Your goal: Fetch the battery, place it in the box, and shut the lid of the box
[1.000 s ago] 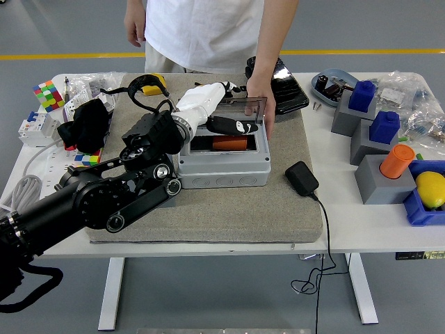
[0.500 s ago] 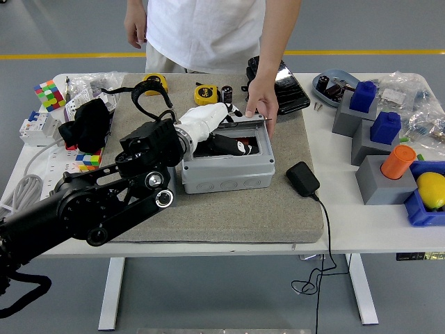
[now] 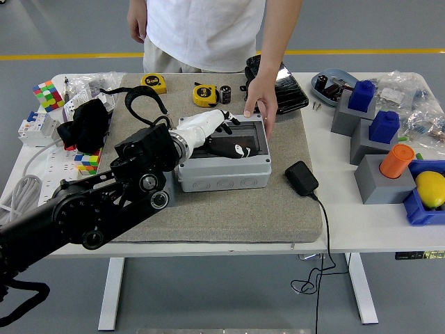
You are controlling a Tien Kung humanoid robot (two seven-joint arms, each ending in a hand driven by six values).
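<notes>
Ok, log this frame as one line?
left robot hand: moving over box lid | box: lid down | person's hand: steadying far corner | right arm: unseen

My black left arm [image 3: 90, 209] comes in from the lower left corner and slants up and to the right, its elbow joints low and the white forearm section slanting up too. At its end my left hand [image 3: 221, 131], white at the wrist with dark fingers [image 3: 236, 149], lies palm down with the fingers stretched flat and gripping nothing. My right arm is out of sight.
</notes>
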